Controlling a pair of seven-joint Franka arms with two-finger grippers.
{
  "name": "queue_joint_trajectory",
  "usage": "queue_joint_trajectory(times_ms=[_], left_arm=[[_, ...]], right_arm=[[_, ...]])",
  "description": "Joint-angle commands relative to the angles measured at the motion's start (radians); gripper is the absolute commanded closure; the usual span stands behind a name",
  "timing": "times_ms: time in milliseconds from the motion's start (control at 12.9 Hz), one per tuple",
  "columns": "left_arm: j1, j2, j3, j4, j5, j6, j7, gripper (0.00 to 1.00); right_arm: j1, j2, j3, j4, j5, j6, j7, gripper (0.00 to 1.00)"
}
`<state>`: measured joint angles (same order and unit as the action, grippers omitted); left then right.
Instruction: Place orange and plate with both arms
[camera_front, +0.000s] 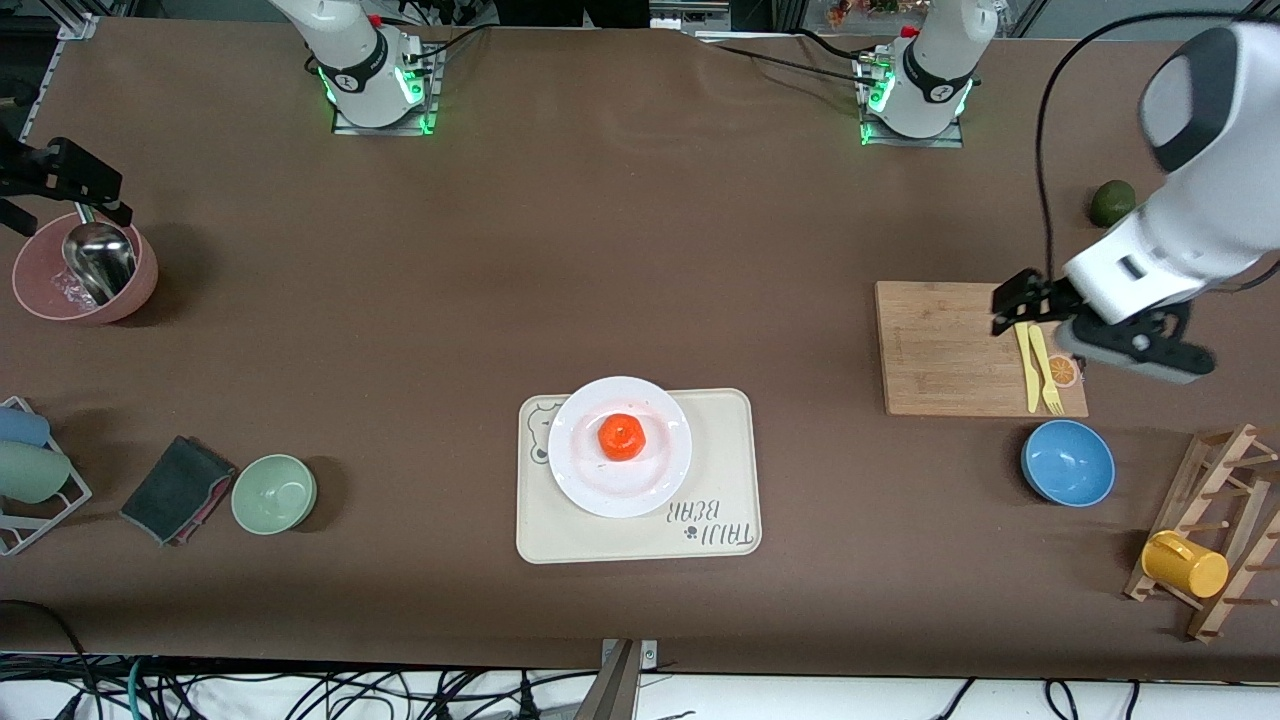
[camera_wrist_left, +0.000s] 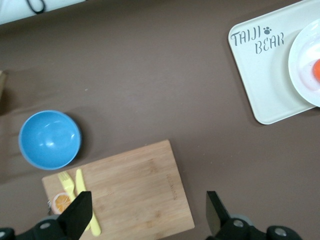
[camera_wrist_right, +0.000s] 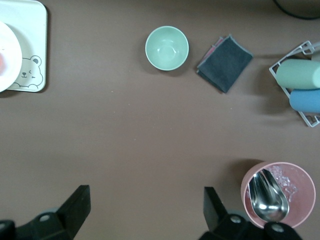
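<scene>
The orange (camera_front: 621, 437) lies in the middle of the white plate (camera_front: 660, 480). The plate rests on a cream bear-print tray (camera_front: 720, 440) near the table's middle. My left gripper (camera_front: 1022, 305) is open and empty over the wooden cutting board (camera_front: 940, 350); in the left wrist view (camera_wrist_left: 148, 210) its fingers (camera_wrist_left: 80, 215) stand wide apart, with the plate (camera_wrist_left: 302, 60) and the orange (camera_wrist_left: 317, 72) at the frame's edge. My right gripper (camera_front: 55, 185) is open and empty over the table beside the pink bowl (camera_front: 40, 290); it also shows in the right wrist view (camera_wrist_right: 145, 205).
Yellow knife and fork (camera_front: 1040, 365) lie on the board. A blue bowl (camera_front: 1067, 462), a dark green fruit (camera_front: 1111, 203) and a wooden rack with a yellow mug (camera_front: 1185, 563) stand near it. A green bowl (camera_front: 274, 493), a dark cloth (camera_front: 177, 488) and a wire cup rack (camera_front: 30, 470) are toward the right arm's end.
</scene>
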<state>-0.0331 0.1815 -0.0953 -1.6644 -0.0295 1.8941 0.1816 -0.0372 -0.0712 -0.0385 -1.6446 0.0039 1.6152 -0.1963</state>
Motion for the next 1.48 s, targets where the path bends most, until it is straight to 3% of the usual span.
queue_joint_trajectory(times_ms=[0,233,466,932,1165,1398], left_arm=[[-0.034,0.084,0.005,0.078,-0.029,-0.004,0.019,0.00],[-0.044,0.092,0.008,0.097,-0.013,-0.007,0.006,0.00],[0.040,0.053,0.016,0.104,-0.012,-0.035,0.024,0.00],[0.114,-0.071,0.016,0.100,0.022,-0.245,0.059,0.00],[0.108,-0.128,0.017,0.065,0.022,-0.250,0.117,0.00],[0.114,-0.107,0.016,0.063,0.022,-0.231,0.122,0.00]], right_arm=[[0.000,0.007,-0.009,0.051,-0.010,-0.067,-0.001,0.00],[0.003,0.031,-0.011,0.052,-0.013,-0.069,0.006,0.00],[0.003,0.033,-0.011,0.051,-0.013,-0.080,0.009,0.00],[0.003,0.034,-0.012,0.049,-0.012,-0.080,0.012,0.00],[0.003,0.034,-0.012,0.049,-0.012,-0.080,0.014,0.00],[0.003,0.034,-0.012,0.049,-0.012,-0.080,0.009,0.00]])
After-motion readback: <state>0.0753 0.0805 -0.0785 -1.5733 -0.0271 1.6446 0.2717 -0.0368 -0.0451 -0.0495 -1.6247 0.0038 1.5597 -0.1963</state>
